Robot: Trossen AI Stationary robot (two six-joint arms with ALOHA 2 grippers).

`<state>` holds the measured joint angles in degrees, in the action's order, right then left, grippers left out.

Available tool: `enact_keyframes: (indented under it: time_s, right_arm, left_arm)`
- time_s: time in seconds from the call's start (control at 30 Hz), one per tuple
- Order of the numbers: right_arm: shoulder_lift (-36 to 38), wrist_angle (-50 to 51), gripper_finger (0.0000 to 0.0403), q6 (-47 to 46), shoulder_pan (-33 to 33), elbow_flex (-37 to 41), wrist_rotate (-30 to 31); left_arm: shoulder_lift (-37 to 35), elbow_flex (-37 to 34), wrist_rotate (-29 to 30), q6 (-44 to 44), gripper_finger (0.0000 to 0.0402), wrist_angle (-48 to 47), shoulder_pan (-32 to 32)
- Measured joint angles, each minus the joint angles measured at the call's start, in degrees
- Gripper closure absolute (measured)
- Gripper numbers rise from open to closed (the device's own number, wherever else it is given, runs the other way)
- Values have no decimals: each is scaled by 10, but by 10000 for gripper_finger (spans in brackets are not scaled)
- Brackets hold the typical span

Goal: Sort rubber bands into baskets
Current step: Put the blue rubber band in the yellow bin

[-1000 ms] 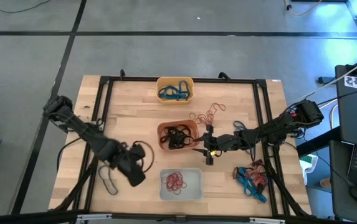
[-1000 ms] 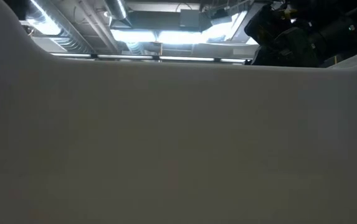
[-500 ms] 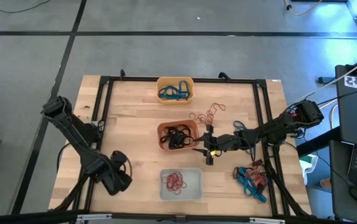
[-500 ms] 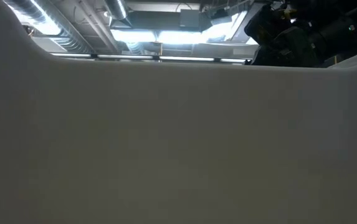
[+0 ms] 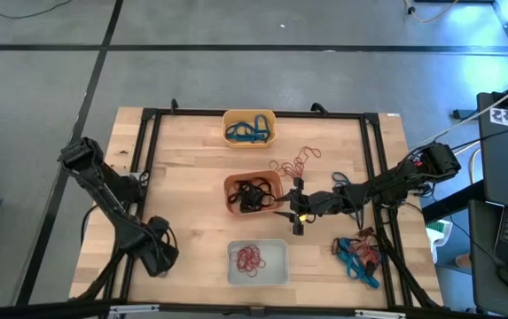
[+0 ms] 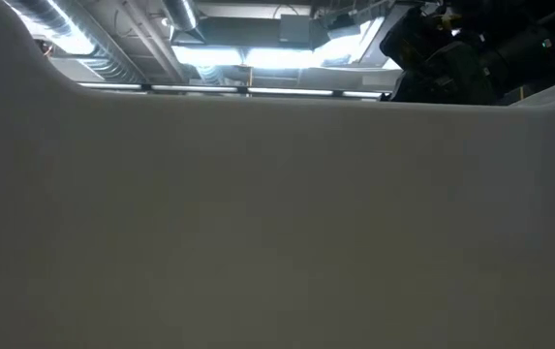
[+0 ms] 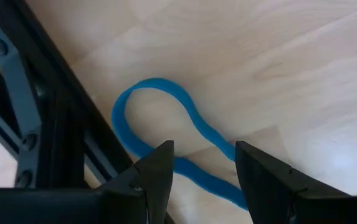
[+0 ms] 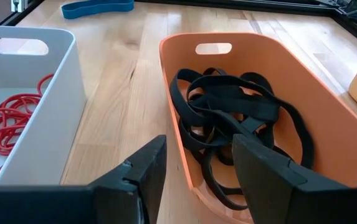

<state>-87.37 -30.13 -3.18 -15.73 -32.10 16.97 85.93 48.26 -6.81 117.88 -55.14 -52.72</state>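
One blue rubber band lies flat on the wood by the black frame rail at the table's near left. My left gripper points down over it, open, a finger on each side of one strand; whether they touch it I cannot tell. My right gripper waits open beside the red-orange basket, which holds black bands. The yellow basket holds blue bands. The whitish basket holds red bands.
Thin red bands lie loose on the wood right of the red-orange basket. A heap of blue and red bands sits near the right front corner. A black frame rims the table. A pale basket wall fills the low view.
My left gripper has swung toward the table's near left corner and come down, rolling about its own axis, until it stands over the blue band, which it now hides in the high view. Its fingers have stayed open.
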Motion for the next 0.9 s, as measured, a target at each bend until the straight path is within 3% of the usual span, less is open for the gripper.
enact_keyframes:
  time_s: [0.27,0.43,0.8,0.9]
  right_arm:
    - [0,0,221,0,0,0,0]
    - [0,0,221,0,0,0,1]
    - [0,0,221,0,0,0,2]
    - [0,0,221,0,0,0,2]
  left_arm:
    - [0,-51,-1,25,235,62,-6]
    - [0,-69,3,-5,240,107,-5]
    - [1,-73,7,-107,379,123,-4]
    - [1,-69,16,-139,395,125,0]
